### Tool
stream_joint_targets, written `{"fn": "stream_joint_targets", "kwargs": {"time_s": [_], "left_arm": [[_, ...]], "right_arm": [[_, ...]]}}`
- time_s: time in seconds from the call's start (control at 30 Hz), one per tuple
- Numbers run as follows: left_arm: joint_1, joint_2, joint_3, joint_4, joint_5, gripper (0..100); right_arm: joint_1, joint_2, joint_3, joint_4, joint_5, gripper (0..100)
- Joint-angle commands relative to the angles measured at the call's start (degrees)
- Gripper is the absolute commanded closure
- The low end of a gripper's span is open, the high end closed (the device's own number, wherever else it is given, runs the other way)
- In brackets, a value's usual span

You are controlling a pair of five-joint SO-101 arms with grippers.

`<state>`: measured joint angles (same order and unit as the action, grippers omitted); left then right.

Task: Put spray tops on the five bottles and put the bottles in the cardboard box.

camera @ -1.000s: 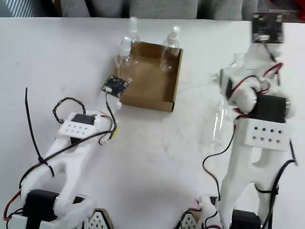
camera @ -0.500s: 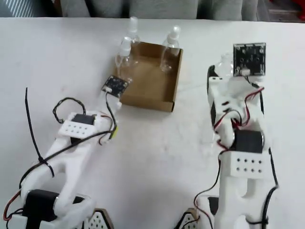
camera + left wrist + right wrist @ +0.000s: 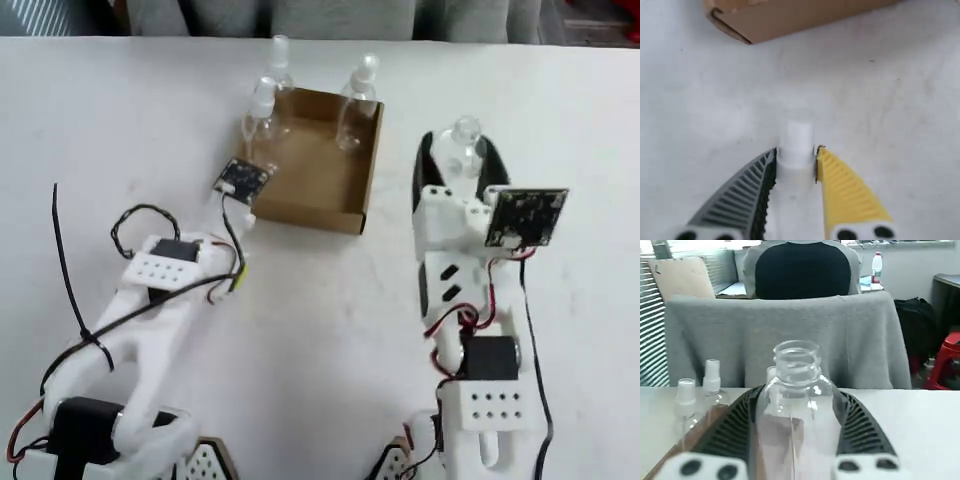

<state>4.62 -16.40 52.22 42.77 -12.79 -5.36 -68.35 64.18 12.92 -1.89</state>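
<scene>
My right gripper (image 3: 800,395) is shut on a clear bottle (image 3: 796,410) with an open neck and holds it upright above the table, right of the cardboard box (image 3: 315,165). From above, that bottle (image 3: 465,138) stands between the black fingers (image 3: 424,170). My left gripper (image 3: 796,152) is shut on a white spray top (image 3: 796,142) low over the table, just short of the box's near corner (image 3: 740,22). Two capped bottles (image 3: 262,115) (image 3: 358,98) stand inside the box. A third bottle (image 3: 278,55) stands inside it too, at the far left.
The left arm (image 3: 165,265) stretches from the near left edge toward the box, trailing black cables (image 3: 75,300). The right arm (image 3: 480,370) rises from the near right edge. A grey-covered chair back (image 3: 790,335) stands beyond the table's far edge.
The right arm has drawn back toward the near edge and swung its wrist over, bringing the bottle upright next to the box. The left arm has not moved.
</scene>
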Motion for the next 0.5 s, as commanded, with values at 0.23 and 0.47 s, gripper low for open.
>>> {"fn": "stream_joint_targets", "kwargs": {"time_s": [0.23,0.47], "left_arm": [[-0.3,-0.6,-0.6,-0.7,-0.4,98],[0.0,-14.2,-0.3,4.9,2.8,98]], "right_arm": [[-9.2,-12.0,12.2,-1.2,-0.6,98.3],[-13.6,-18.4,20.1,-1.1,-3.4,98.4]]}}
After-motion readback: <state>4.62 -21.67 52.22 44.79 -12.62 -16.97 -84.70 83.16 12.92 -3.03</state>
